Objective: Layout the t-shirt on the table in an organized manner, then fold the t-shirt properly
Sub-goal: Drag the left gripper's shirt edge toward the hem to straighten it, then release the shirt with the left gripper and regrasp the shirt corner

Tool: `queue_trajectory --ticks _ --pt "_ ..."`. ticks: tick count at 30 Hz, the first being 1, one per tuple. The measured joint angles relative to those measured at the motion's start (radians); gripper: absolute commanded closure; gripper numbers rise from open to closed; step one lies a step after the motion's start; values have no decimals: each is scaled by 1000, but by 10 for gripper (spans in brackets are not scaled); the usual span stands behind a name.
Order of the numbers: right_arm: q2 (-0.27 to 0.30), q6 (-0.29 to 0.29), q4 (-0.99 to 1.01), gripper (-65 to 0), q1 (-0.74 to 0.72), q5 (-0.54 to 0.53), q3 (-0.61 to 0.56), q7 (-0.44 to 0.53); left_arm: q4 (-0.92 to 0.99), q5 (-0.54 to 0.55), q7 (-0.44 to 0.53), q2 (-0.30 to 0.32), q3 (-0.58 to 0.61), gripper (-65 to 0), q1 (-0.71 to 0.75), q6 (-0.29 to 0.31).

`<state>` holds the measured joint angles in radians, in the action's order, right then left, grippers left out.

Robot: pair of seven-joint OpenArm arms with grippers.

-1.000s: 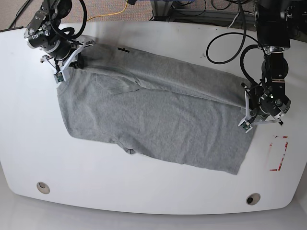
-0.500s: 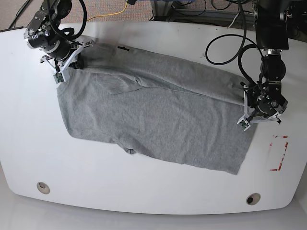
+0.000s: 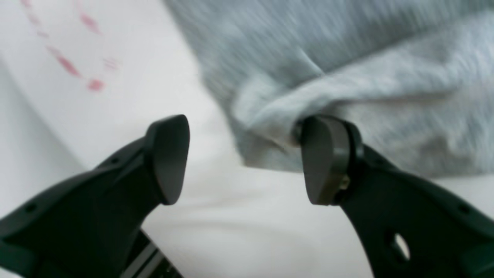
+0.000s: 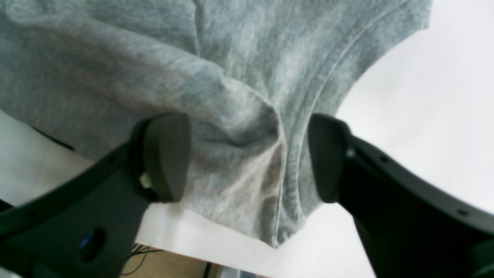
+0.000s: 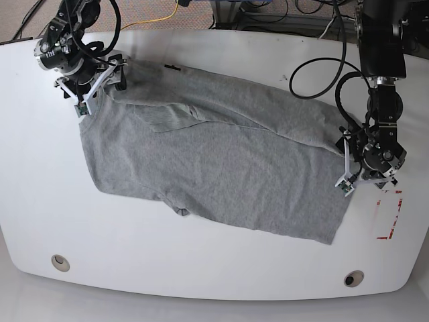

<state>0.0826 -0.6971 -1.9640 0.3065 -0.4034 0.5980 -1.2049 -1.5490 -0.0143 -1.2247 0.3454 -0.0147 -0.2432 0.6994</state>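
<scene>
T-shirt lying partly folded, both grippers letting go.

The grey t-shirt (image 5: 214,168) is lying flat, slanting across the middle of the white table (image 5: 201,282), its far long side folded over. The left gripper (image 3: 245,160) by the red-tape edge and the right gripper (image 4: 247,158) at the far corner are gaping wide, gripping nothing. This fold looks nearly done; next calls for regrasping edges to straighten or fold.

floor (image 5: 144,9): brownish carpet, seen in a strip beyond the far edge of the tabletop
cables (image 5: 295,8): black tangle on floor, right of yellow cord
yellow cord (image 5: 163,17): runs across floor
light: even, soft shadows
</scene>
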Motion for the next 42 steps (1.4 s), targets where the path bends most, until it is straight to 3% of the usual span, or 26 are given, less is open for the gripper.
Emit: queue_trajectory --ticks 12,24,38,42 --pt "3 0 -19 -457 24 -3 0 3 -32 7 2 39 -3 -429 -60 1" --pt "3 0 -19 -457 24 0 0 3 -34 3 89 102 -4 -428 -61 1" --pt "6 0 -24 -457 29 4 0 3 -101 9 88 96 -163 -428 159 3" --pt "11 0 -35 -465 46 3 -2 6 -112 78 154 90 -209 -428 201 2"
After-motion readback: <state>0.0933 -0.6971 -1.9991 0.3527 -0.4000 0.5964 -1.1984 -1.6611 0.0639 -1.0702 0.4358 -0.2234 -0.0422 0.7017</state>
